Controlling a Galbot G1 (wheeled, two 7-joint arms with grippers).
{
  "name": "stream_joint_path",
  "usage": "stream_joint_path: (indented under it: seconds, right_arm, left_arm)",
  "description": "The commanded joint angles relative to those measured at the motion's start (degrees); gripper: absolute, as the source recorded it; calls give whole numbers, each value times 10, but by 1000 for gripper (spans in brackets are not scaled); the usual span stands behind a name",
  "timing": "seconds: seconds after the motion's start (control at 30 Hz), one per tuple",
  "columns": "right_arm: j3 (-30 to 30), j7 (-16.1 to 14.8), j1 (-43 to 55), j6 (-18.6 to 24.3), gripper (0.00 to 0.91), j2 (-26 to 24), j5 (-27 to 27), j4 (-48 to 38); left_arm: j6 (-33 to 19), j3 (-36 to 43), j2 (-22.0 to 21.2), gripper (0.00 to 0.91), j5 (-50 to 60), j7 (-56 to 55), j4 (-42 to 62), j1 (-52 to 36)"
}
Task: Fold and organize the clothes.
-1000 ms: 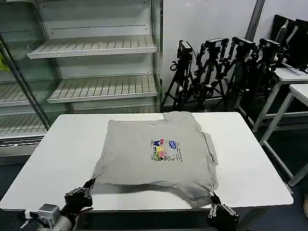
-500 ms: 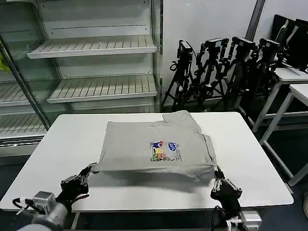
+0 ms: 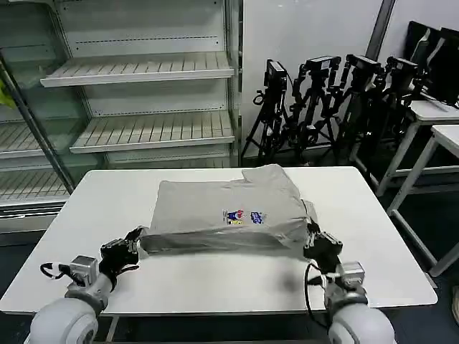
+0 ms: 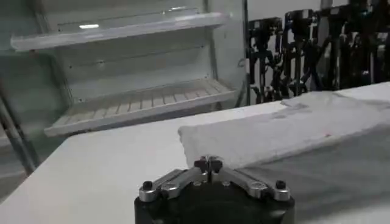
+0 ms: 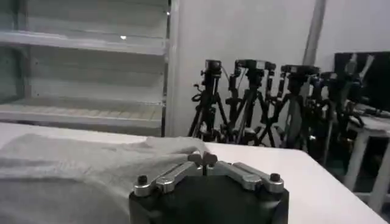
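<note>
A light grey T-shirt lies across the middle of the white surface, its near hem raised off the top and carried over the rest of the cloth, so that a fold runs from side to side; a shadow sits under the lifted edge; the small multicoloured chest print shows just above that fold, right of centre, and the far part of the shirt rests flat, with a sleeve bunched toward the back edge. The left tool is at the near left corner of the lifted hem, clenched on the cloth; in the left wrist view the left tool has its two fingertips pressed together with the grey T-shirt stretching away from them over the surface. The right tool is at the near right corner of the hem, likewise clamped on the fabric; in the right wrist view the right tool has its tips meeting, with the T-shirt draped beside and beneath them. Both arms reach in from the near edge, one at each side of the garment. Behind the surface stands an open shelving unit with pale slatted shelves; to its right a row of black tripods stands against the wall; white side tables are at the far right.
</note>
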Motion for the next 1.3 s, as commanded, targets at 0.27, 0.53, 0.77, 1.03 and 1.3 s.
stream_joint_path:
  seconds: [0.27, 0.53, 0.77, 1.03, 1.3]
  right_arm:
    - [-48, -5, 110, -9, 0, -1, -11, -135]
    - [-53, -5, 103, -18, 605, 15, -25, -150]
    - [-32, -6, 47, 36, 907, 24, -41, -112]
    - [53, -35, -49, 39, 907, 45, -124, -18]
    - [77, -17, -78, -33, 907, 62, -45, -37]
  left_arm:
    - [-2, 89, -4, 20, 68, 7, 100, -89]
    - [-2, 97, -17, 907, 76, 5, 107, -95]
    - [-5, 71, -22, 907, 73, 2, 71, -63]
    - [-5, 33, -52, 907, 62, 0, 36, 3]
    - [-3, 42, -64, 907, 58, -2, 60, 0]
